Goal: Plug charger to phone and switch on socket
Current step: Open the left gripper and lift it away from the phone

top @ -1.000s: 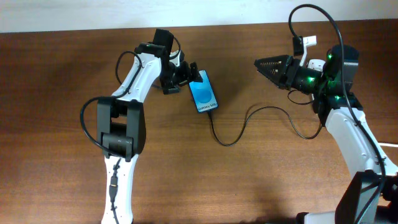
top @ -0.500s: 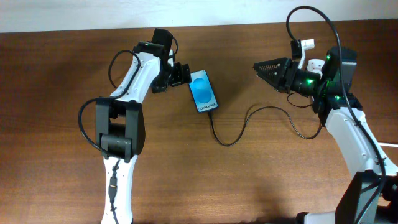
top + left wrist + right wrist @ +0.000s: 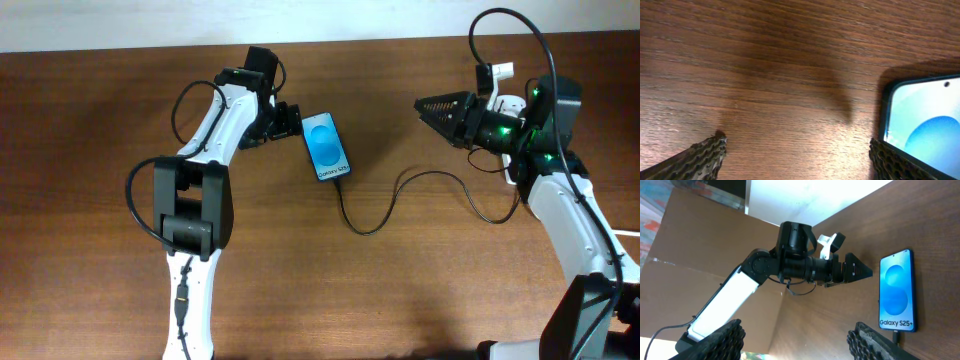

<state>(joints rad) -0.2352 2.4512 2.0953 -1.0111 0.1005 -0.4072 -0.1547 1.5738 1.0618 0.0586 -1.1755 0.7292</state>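
Note:
The phone [image 3: 328, 147] lies face up on the wooden table with its blue screen lit; it also shows in the left wrist view [image 3: 925, 120] and the right wrist view [image 3: 896, 292]. The charger [image 3: 372, 226], a thin black cable, is plugged into the phone's near end [image 3: 897, 338] and curls right toward the right arm. My left gripper [image 3: 289, 118] [image 3: 800, 155] is open and empty just left of the phone's far end. My right gripper [image 3: 425, 104] [image 3: 797, 340] is open and empty, raised to the right of the phone. The socket is hidden behind the right arm.
A short piece of white cord [image 3: 632, 232] shows at the table's right edge. The left arm [image 3: 790, 265] appears in the right wrist view, beyond the phone. A white wall runs along the table's far edge [image 3: 120, 25].
My left gripper has drawn back to the left off the phone's far end. My right gripper has shifted slightly left and back right. Phone and cable have not moved.

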